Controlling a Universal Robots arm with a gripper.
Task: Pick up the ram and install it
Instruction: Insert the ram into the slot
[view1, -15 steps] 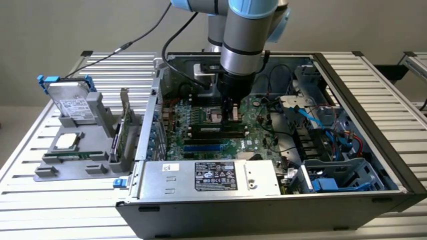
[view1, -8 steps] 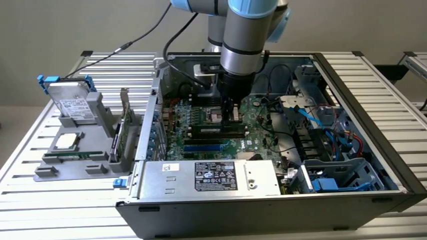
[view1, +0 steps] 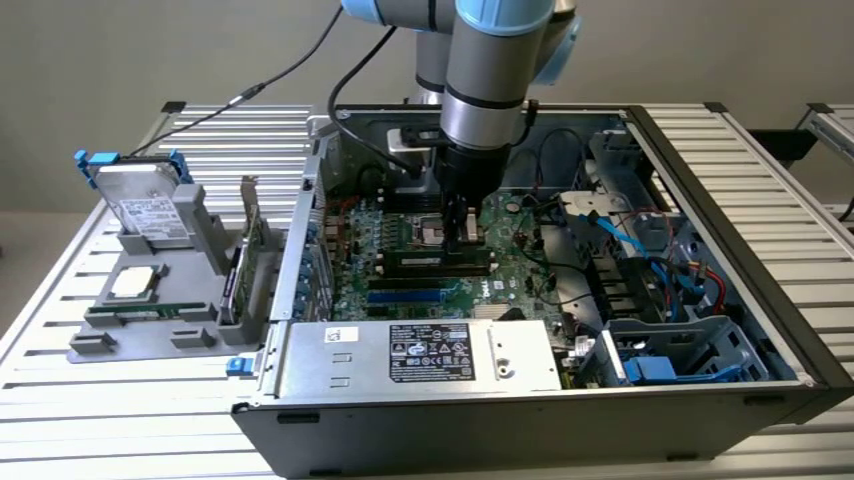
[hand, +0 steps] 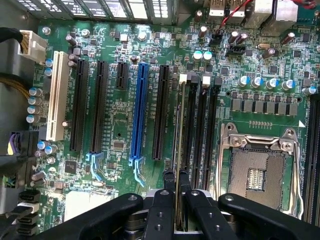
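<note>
On my feed the gripper (hand: 176, 200) is matte black, and the ram (hand: 178, 145) clamped in it reads as a thin olive-green edge against the deeper green motherboard (hand: 120, 125). Just to one side of the gripper run black slots (hand: 211, 135) with white end clips; to the other side sits a bright blue slot (hand: 140, 110) and, farther off, a white slot (hand: 56, 95). Above the gripper, the arm (view1: 487, 60) is silver with pale blue joints, over a table (view1: 80, 430) of ribbed silver slats.
</note>
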